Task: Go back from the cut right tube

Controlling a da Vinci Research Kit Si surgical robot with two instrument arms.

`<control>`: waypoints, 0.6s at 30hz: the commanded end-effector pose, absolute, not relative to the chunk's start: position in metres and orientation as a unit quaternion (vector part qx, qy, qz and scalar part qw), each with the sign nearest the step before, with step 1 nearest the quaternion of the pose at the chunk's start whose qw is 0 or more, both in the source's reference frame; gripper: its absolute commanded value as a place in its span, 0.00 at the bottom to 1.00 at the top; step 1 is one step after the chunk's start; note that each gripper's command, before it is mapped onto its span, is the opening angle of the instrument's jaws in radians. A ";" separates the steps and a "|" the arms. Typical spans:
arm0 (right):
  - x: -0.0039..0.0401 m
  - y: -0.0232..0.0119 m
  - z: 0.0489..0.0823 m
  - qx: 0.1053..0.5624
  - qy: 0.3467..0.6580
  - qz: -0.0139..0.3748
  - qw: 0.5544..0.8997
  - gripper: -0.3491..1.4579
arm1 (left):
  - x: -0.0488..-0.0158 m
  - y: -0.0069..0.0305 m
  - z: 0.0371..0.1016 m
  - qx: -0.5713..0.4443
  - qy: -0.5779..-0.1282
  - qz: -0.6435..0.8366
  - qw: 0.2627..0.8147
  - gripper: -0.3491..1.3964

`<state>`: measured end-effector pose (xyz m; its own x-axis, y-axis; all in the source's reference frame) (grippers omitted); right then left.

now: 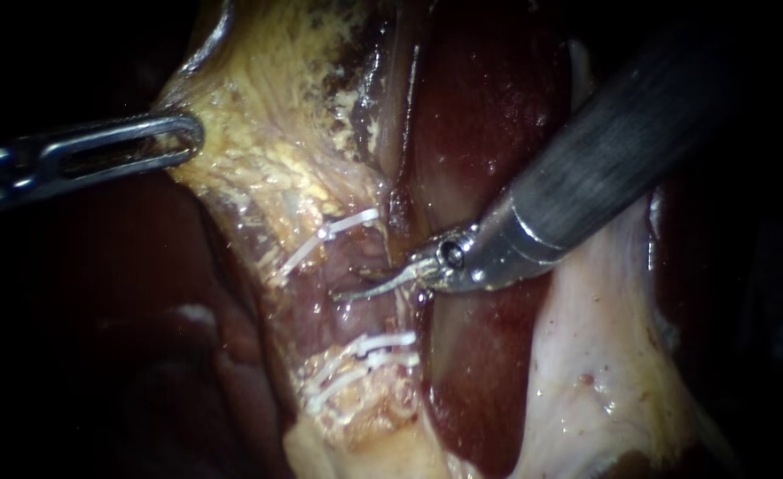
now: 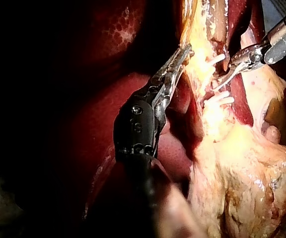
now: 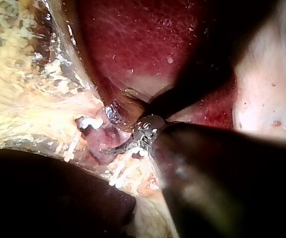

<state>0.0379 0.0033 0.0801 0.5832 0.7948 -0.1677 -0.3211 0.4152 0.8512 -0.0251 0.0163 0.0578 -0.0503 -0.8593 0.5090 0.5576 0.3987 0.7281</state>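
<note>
Two thin curved blades at the tip of my right instrument (image 1: 348, 282) stood slightly parted and held nothing. They lay across the clipped tube (image 1: 354, 310), which ran down the middle of the scene. One white clip (image 1: 347, 223) sat on the tube's far side and a cluster of white clips (image 1: 375, 348) on its near side. Whether the tube was fully divided under the blades could not be seen.

The main risk, as I judged it, was a sideways drift during withdrawal. A blade point could hook a clip and lever it off the stump, or score the liver (image 1: 489, 133) just to the right. Pulling out with the blades parted would make either more likely.

My left instrument (image 1: 178, 142), well apart on the left, had its slotted jaws clamped on the edge of the fatty tissue (image 1: 267, 160), holding it taut. A harder pull there could tear that crumbly edge (it looked granular and soft).

The blades and shaft were polished metal, and the clips were matte, ribbed plastic strips. The fat was yellow, lumpy and wet. The liver was smooth, dark red and glistening. A pale membrane (image 1: 586, 355) hung on the near right.
</note>
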 end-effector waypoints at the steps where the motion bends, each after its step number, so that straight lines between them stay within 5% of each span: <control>1: 0.0378 0.0031 0.0798 0.408 0.296 0.344 0.792 0.83 | -0.0251 0.0164 0.0578 0.152 -0.497 -0.527 0.672 0.00; 4: 0.0375 0.0025 0.0791 0.381 0.342 0.306 0.803 0.93 | -0.0251 0.0164 0.0578 0.152 -0.497 -0.527 0.672 0.00; 10: 0.0351 0.0016 0.0771 0.310 0.423 0.180 0.832 0.98 | -0.0250 0.0164 0.0578 0.152 -0.497 -0.527 0.672 0.00; 18: 0.0298 0.0041 0.0745 0.240 0.452 0.118 0.851 0.98 | -0.0250 0.0165 0.0579 0.152 -0.497 -0.527 0.672 0.00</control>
<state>0.0290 0.0048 0.0739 0.5583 0.3985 -0.7277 0.0183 0.8710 0.4910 -0.0250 0.0165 0.0579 -0.0496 -0.8595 0.5088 0.5566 0.3992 0.7286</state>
